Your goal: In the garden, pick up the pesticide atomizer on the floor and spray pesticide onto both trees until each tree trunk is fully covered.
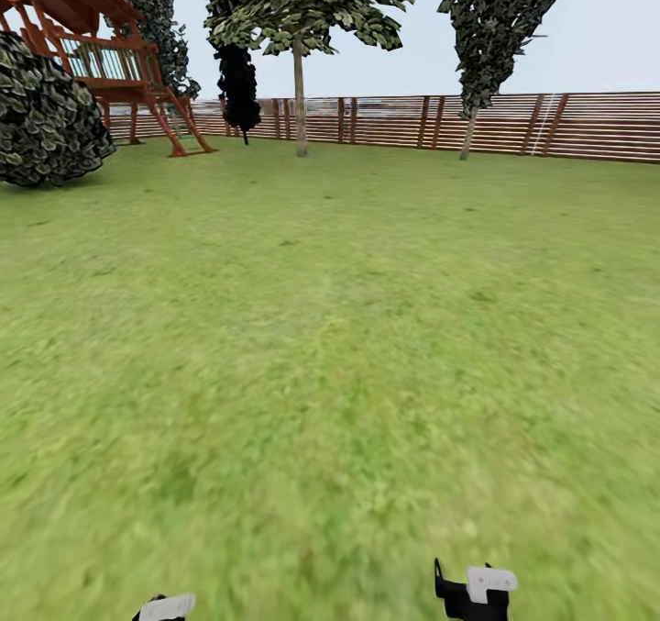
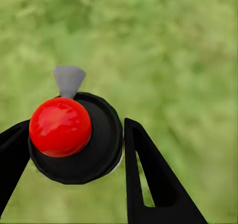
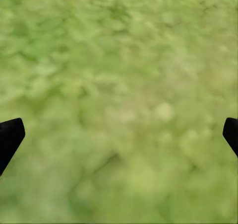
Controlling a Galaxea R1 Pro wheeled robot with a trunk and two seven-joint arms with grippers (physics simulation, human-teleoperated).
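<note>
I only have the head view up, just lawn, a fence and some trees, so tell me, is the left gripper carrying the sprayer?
Observer: Yes. In the left wrist view the pesticide atomizer sits between the left gripper fingers, red top facing the camera.
Operator: Which way is its nozzle pointing?
Observer: The pale grey trigger head points away from the wrist, out past the fingertips, over the grass.
Operator: And the right gripper, anything in it?
Observer: Nothing. In the right wrist view the right gripper is wide open, one dark fingertip at each edge of the picture, with grass between them.
</note>
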